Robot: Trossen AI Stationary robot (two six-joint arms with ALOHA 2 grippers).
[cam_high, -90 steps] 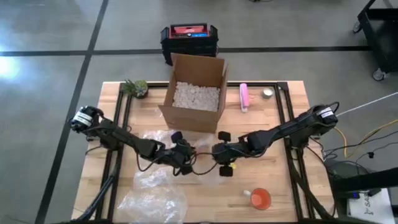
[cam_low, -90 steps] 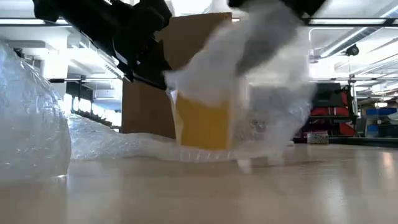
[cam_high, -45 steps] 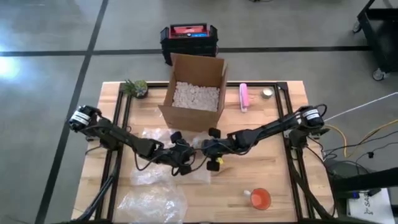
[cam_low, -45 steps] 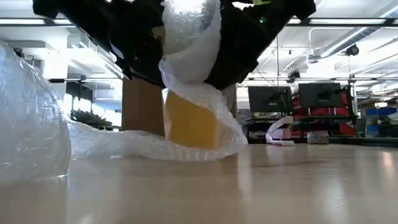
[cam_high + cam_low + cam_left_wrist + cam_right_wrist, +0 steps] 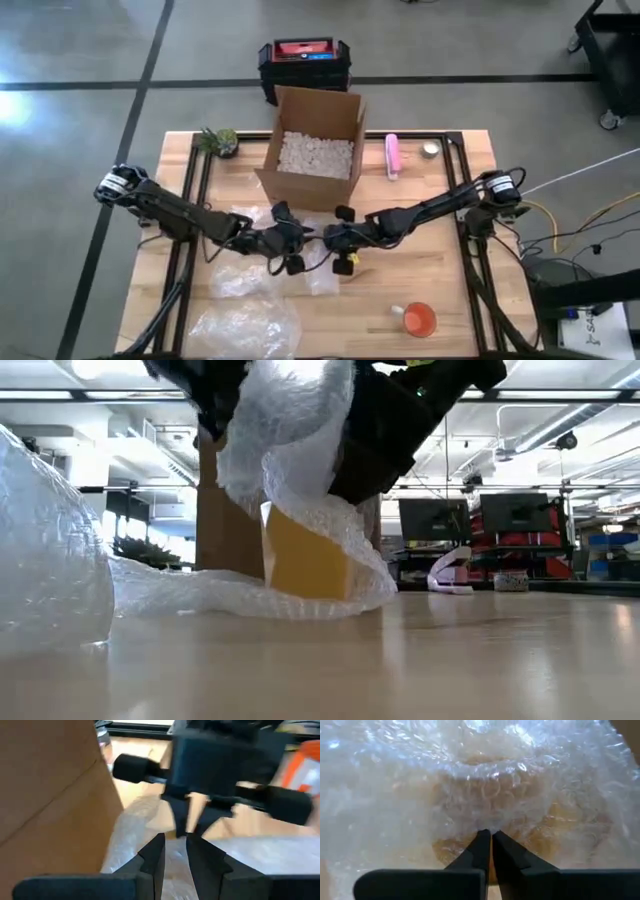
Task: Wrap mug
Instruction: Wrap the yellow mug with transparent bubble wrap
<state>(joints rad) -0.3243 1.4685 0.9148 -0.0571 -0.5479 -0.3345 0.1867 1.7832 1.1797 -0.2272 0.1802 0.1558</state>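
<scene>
Near the middle of the wooden worktop [image 5: 440, 285], just below the open cardboard box [image 5: 312, 150] in the high view, a yellow mug [image 5: 305, 555] stands upright on a sheet of bubble wrap [image 5: 300, 460] that is drawn up over its top and drapes down its right side in the low view. The right end effector [image 5: 335, 240] sits at the frame's centre in the high view, directly above the mug; its wrist view shows the two dark fingers [image 5: 480, 847] pinched almost together on a fold of the wrap, with the mug's yellow body visible through the bubbles behind them. The left end effector [image 5: 285, 243] lies just left of the right one, the two nearly touching over the mug; in its own wrist view its fingers [image 5: 155, 855] stand a narrow gap apart against the wrap, and whether they grip the film cannot be told. A second crumpled heap of bubble wrap [image 5: 245, 325] lies at the lower left of the worktop. An orange cup [image 5: 418, 320] sits at the lower right, a pink stapler-like tool and a small tin [image 5: 431, 150] to the right of the box, and a small green plant [image 5: 218, 141] at the upper left corner.
</scene>
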